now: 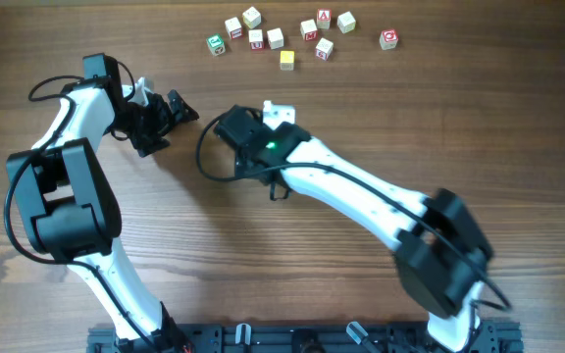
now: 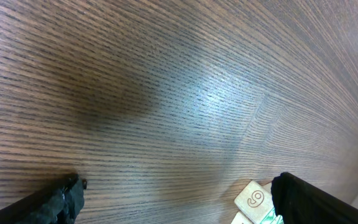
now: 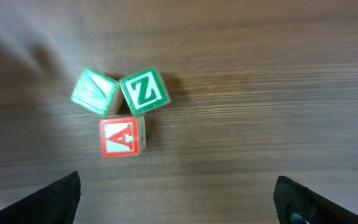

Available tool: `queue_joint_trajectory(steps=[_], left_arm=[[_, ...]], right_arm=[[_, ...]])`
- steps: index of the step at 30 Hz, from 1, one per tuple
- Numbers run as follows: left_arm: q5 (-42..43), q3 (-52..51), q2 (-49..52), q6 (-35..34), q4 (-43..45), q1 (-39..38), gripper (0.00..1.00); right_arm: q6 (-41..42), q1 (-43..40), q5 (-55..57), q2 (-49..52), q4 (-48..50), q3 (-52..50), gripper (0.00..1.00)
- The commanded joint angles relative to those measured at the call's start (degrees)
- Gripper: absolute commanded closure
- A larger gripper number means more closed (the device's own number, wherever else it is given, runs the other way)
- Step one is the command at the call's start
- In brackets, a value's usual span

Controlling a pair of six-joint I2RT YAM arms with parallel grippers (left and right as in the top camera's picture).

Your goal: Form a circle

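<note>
1. On the table (image 1: pixel 479 118), seen from the right wrist: the three-cube group (image 3: pixel 122 109) lies on bare wood. Its blocks are packed into a tight triangle.
2. Make-up of the group: the Z cube (image 3: pixel 143 91) in green print, a second green cube (image 3: pixel 94 91) touching its side, and the A cube (image 3: pixel 122 137) in red print. The A cube sits against the lower edges of both. The letter on the second green cube is too blurred to read.
3. Right gripper (image 3: pixel 176 180): jaws spread wide, nothing between them. The group lies ahead of the fingertips and apart from both.
4. Overhead view: I cannot pick out the group. The right wrist sits over the far half of the table, about mid-width.
5. Left gripper (image 2: pixel 176 182): jaws wide apart and empty, over bare wood, left of the right wrist.
6. Left wrist view, bottom edge: a pale cube (image 2: pixel 252 198) with a round printed mark lies just beside the finger at the frame's right. A scrap of green print shows beneath it. I cannot tell which cube this is.
7. Far edge of the table: a loose bunch of cubes (image 1: pixel 276 37) in white, red and green print. A yellow cube (image 1: pixel 286 59) lies nearest the arms, and one red-printed cube (image 1: pixel 388 39) sits off to the right.
</note>
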Motion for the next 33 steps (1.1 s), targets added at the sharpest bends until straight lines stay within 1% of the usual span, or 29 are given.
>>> queue_joint_trajectory(steps=[1,7,10,12,14,17,19,23,25,28,30,33], left_arm=[[-3.65,-1.38,1.73,0.33,1.44,0.11,0.0],[-3.65,-1.38,1.73,0.33,6.97,0.11,0.0],[-2.38,-1.07,1.09,0.35,6.82,0.28,0.0],[-1.22,-0.87,-1.05,0.46,6.6,0.37,0.0],[-1.27,-0.87,-5.53,2.03,6.6,-0.02,0.0],[-2.86,-0.9,-14.8,5.09,6.12,-1.46,0.0],[-7.67,-0.9,-22.56,5.05,4.76,-3.08,0.0],[-15.41,-0.9,-40.5,5.05,0.0,-7.85,0.0],[-17.55,-0.9,-47.69,5.05,-2.05,-10.23,0.0],[-18.49,-1.01,-57.27,5.05,-5.2,-12.74,0.0],[-18.49,-1.16,-63.23,5.03,-8.31,-13.66,0.0],[-18.49,-1.84,-71.28,5.03,-13.62,-14.51,0.0]], right_arm=[[2.56,-1.97,3.78,-7.39,-2.01,0.85,0.0],[2.51,-9.42,6.54,-16.81,-9.2,0.85,0.0],[2.45,-13.92,7.72,-20.06,-12.85,0.85,0.0],[2.4,-17.7,8.39,-22.73,-15.65,0.85,0.0],[1.77,-21.03,9.4,-25.16,-16.9,0.85,0.0],[-2.54,-25.51,9.92,-28.87,-16.72,0.85,0.0],[-5.35,-28.2,10.19,-31.74,-16.55,0.85,0.0],[-6.84,-31.93,11.98,-39.26,-16.96,0.85,0.0],[-7.72,-32.11,13.57,-42.53,-17.57,0.85,0.0],[-8.41,-32.11,17.16,-47.65,-20.74,0.85,0.0],[-8.02,-32.11,20.17,-51.39,-24.52,0.85,0.0],[-8.0,-32.11,21.11,-56.85,-28.04,0.85,0.0]])
